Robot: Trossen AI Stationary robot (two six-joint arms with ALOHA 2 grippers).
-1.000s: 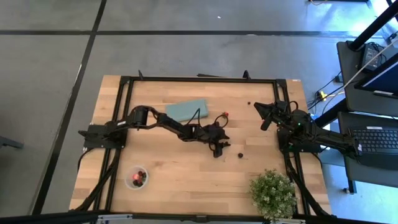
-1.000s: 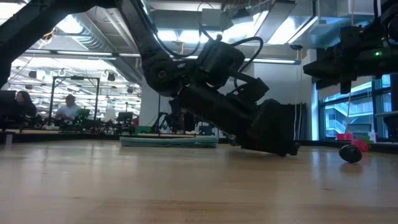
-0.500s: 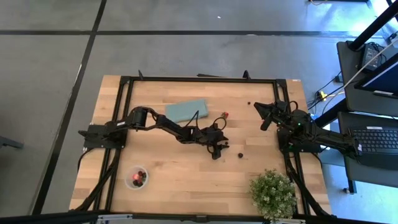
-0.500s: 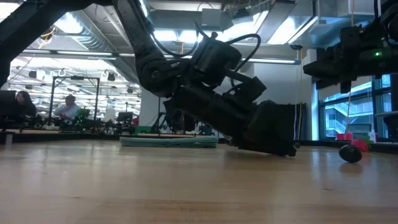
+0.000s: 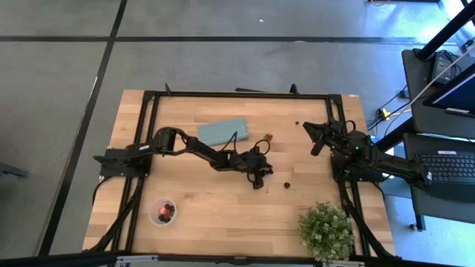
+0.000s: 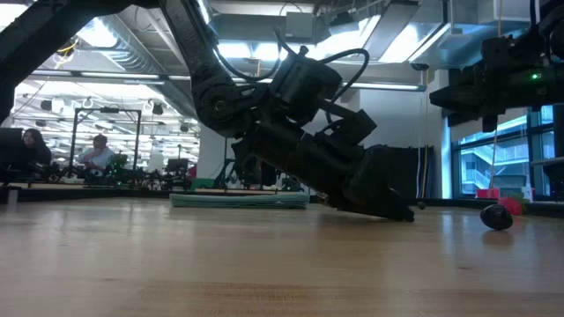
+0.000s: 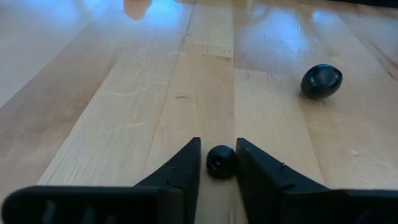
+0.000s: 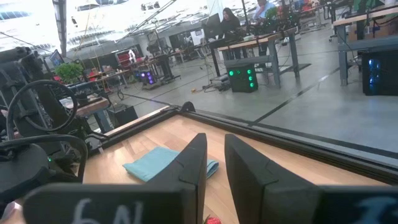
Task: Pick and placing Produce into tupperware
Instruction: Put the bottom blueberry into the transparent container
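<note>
My left gripper (image 5: pixel 257 180) is down at the table's middle, its fingers on either side of a tiny dark berry (image 7: pixel 221 162) and closing on it. A second dark berry (image 5: pixel 286 185) lies just to its right, also seen in the left wrist view (image 7: pixel 321 81) and the low view (image 6: pixel 496 217). A red berry (image 5: pixel 269 136) and a dark one (image 5: pixel 297 124) lie farther back. The small clear cup (image 5: pixel 163 212) stands near the front left with red and dark berries inside. My right gripper (image 5: pixel 312 137) hovers at the right, slightly open and empty (image 8: pixel 214 180). My left gripper is closing on the dark berry's two sides (image 7: pixel 211 163) with its fingertips (image 7: pixel 244 163). The fingers come in low and slanting down from the table's left. The berry rests on the wooden table top.
A flat teal-blue rectangle (image 5: pixel 223 131) lies at the back middle. A bushy green potted plant (image 5: pixel 325 231) stands at the front right corner. A black frame (image 5: pixel 237 95) runs around the table. People sit at desks far behind the table (image 6: pixel 92 154).
My left gripper has shifted slightly toward the table's left and near edge and stays low at the table top.
</note>
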